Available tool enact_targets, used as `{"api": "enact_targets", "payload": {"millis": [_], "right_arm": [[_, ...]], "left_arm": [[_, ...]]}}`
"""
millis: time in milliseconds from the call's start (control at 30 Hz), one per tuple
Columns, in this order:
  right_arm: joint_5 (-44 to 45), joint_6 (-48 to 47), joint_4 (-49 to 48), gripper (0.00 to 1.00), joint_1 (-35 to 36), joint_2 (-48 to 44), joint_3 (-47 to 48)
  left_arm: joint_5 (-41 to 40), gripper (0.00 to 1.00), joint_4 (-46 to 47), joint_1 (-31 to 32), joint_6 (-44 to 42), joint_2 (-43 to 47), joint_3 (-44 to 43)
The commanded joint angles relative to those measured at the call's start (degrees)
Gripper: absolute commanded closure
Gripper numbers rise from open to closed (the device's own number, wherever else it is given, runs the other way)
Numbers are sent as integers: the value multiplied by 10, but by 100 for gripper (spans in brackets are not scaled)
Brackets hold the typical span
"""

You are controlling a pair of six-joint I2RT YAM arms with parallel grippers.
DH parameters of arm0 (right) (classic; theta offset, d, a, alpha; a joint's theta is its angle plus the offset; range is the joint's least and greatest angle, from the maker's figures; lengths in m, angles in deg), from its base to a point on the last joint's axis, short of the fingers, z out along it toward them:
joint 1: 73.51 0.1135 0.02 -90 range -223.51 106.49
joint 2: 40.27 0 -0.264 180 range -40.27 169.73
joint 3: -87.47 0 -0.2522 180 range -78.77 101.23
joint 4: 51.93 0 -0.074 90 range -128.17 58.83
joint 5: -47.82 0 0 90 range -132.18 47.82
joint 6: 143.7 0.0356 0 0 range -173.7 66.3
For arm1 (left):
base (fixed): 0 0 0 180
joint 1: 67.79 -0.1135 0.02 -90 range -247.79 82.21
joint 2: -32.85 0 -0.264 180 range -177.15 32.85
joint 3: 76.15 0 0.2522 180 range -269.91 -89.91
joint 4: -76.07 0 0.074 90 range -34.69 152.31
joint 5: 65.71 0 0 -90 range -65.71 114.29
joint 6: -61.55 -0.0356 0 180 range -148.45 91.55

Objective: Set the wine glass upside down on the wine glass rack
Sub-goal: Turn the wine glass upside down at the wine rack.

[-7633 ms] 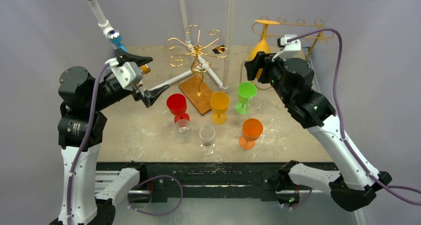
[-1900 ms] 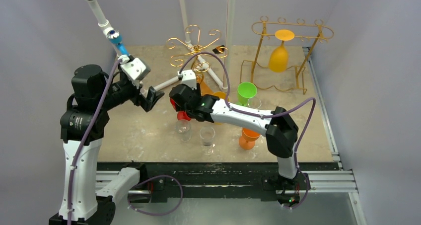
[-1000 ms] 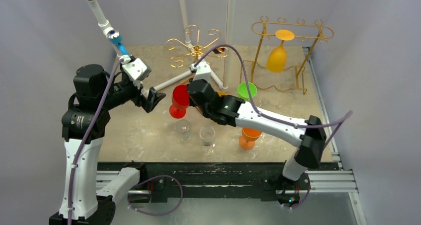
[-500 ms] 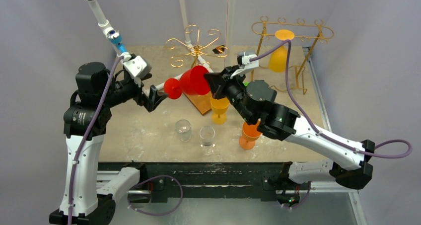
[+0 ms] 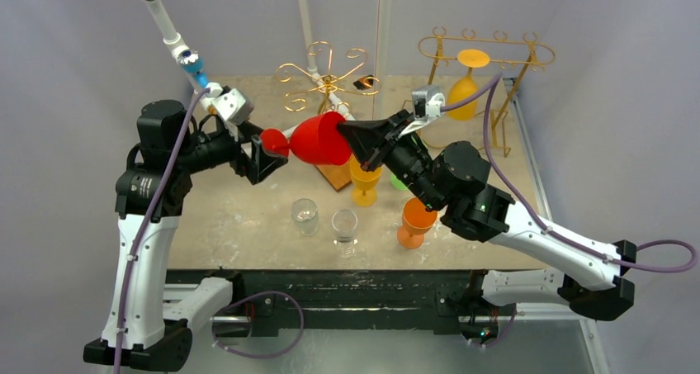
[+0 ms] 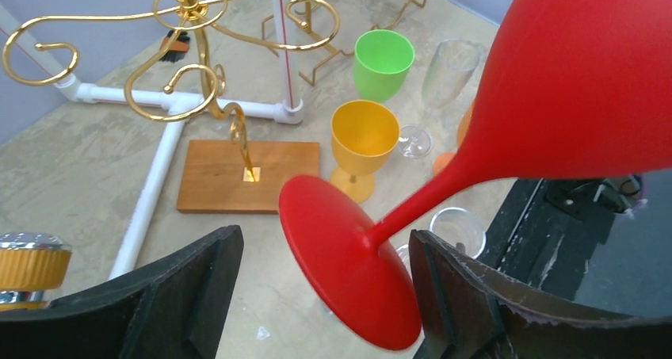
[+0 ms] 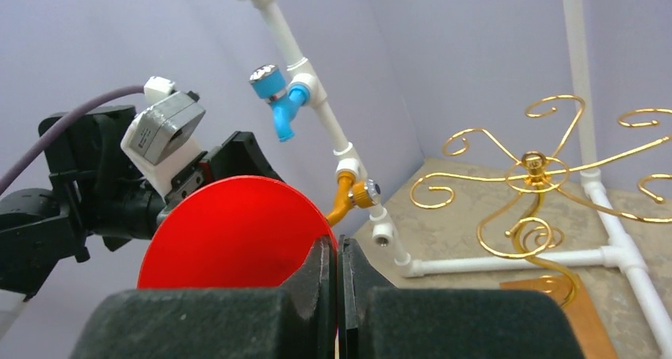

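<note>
A red wine glass (image 5: 318, 139) hangs on its side above the table, foot to the left. My right gripper (image 5: 351, 134) is shut on its rim; in the right wrist view the rim's wall (image 7: 230, 232) sits pinched between the pads of that gripper (image 7: 337, 252). My left gripper (image 5: 268, 147) is open, with the glass's foot (image 6: 349, 256) between its fingers (image 6: 198, 288). There is a gap on the left side, and the right finger is close to the foot's edge. The gold spiral rack (image 5: 326, 81) stands behind. A gold frame rack (image 5: 487, 48) at the back right holds a yellow glass (image 5: 464, 93) upside down.
On the table stand a yellow glass (image 5: 364, 176), an orange glass (image 5: 417, 221) and three clear glasses (image 5: 305, 215) (image 5: 344, 229). A green glass (image 6: 383, 58) shows in the left wrist view. The spiral rack's wooden base (image 6: 246, 173) and a white pipe frame with a blue valve (image 5: 195, 64) lie behind.
My right arm lifted the red glass off the table, tipped it sideways and carried its foot to the left gripper. The left jaws have narrowed around the foot.
</note>
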Motion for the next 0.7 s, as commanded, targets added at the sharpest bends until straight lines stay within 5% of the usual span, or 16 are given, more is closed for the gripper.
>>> {"api": "enact_targets", "payload": {"millis": [0,100,167,200,300,367,500,667], "right_arm": [[-63,-26,-49,100,8,-1,10],[-87,-34,-45,100,14,0,4],[-94,-37,-30,100,15,-3,0],[-96,-38,-19,88,16,-7,-3],[-92,-39,28,34,16,-28,-15],[-110,-33,64,15,15,-51,-23],[-135,-55,148,1,15,-99,-8],[-215,-60,230,1,15,-90,78]], "left_arm": [[23,31,3,3,53,1,-2],[21,81,8,3,48,-6,-17],[10,95,12,3,45,-7,-26],[7,100,13,3,37,-6,-31],[-4,100,15,3,-18,4,-38],[-12,100,22,3,-65,19,-37],[-10,100,78,3,-168,70,-8],[23,100,124,3,-283,115,18]]}}
